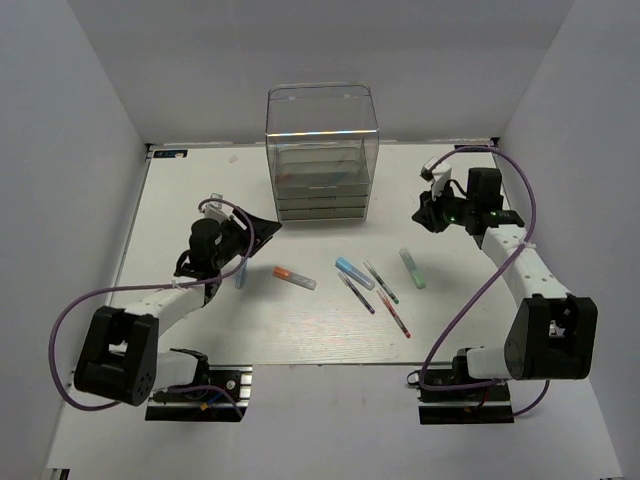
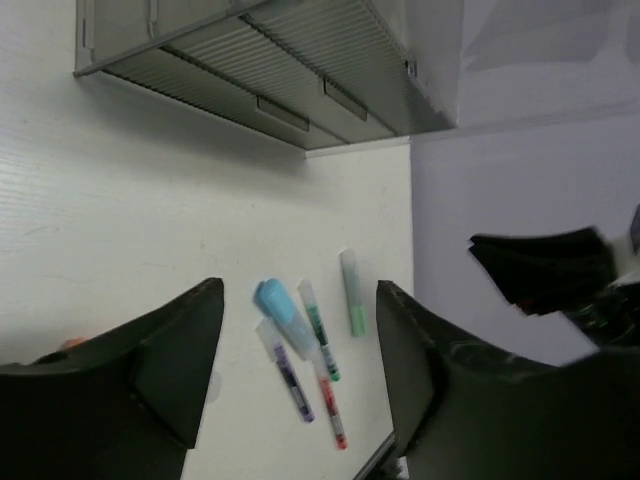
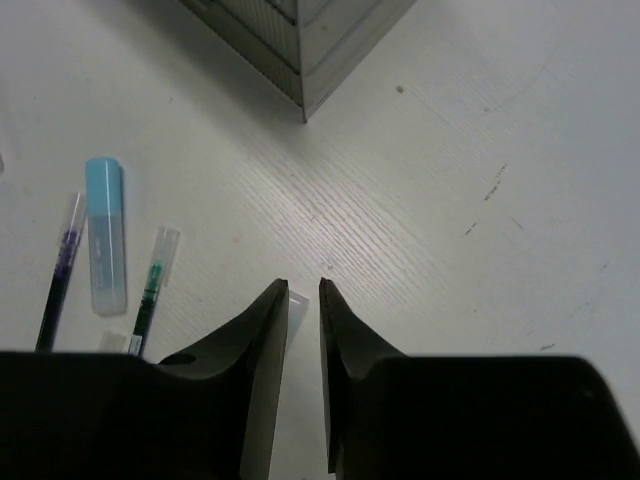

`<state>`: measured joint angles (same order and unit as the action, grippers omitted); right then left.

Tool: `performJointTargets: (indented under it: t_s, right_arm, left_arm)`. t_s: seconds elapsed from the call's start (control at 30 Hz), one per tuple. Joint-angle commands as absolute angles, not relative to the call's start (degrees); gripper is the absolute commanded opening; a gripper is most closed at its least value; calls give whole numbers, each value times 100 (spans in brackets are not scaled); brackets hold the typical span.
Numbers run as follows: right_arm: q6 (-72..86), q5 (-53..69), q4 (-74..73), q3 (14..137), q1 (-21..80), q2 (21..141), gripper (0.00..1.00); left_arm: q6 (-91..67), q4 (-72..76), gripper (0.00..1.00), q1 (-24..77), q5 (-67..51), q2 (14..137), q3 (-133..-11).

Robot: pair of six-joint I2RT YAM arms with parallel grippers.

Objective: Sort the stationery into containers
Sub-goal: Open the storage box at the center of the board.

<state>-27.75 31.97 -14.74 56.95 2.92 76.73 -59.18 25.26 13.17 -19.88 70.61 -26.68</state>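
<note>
The step in hand looks like a reach to open one of the organiser's drawers, and the left claw (image 2: 300,290) seems best set for it. It hangs above the tabletop (image 1: 190,190) with its jaws spread wide and nothing between them. To pick up loose stationery later, choose one piece only. Turn the wrist so the jaws straddle the barrel crosswise. Come down over its middle so it does not tip when lifted, and keep clear of neighbours that lie close together. The orange-capped marker (image 1: 294,277) is a fair candidate: it lies alone, just beside the claw toward the middle of the tabletop. In the left wrist view only a sliver of orange shows past one finger. The light-blue marker (image 2: 283,312), green pen (image 2: 318,330), dark pen (image 2: 287,368) and red pen (image 2: 333,415) bunch together farther off, and the mint-green marker (image 2: 351,292) lies beyond them. The right claw (image 3: 303,283) hovers with its jaws nearly together, a slim gap between them and nothing visibly gripped. It is near the mint-green marker. The clear organiser (image 1: 320,130) stands at the far edge, between the two arms, with no stationery visible in it yet.
</note>
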Motion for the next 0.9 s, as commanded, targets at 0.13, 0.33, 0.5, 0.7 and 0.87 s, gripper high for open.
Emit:
performJointTargets:
  t_s: [0.13,0.33,0.5,0.7,0.87]
  right_arm:
    - [-2725,3691,-1697,5907,299,7981,51]
    - [-2619,3805,-1442,5573,299,7910,70]
    - [-2610,3832,-1328,5423,290,7840,69]
    - [-2698,3867,-1266,5344,281,7813,66]
    - [-2804,3876,-1248,5361,290,7840,65]
  left_arm:
    - [-6363,3874,47,1634,-1301,8328,-3259]
    - [-6530,4718,62,2002,-1003,9394,-4016]
    - [-6714,5588,65,2285,-326,9940,-4131]
    - [-6715,6328,58,2654,263,10537,-4517]
    - [-6601,6609,57,2760,510,10670,-4693]
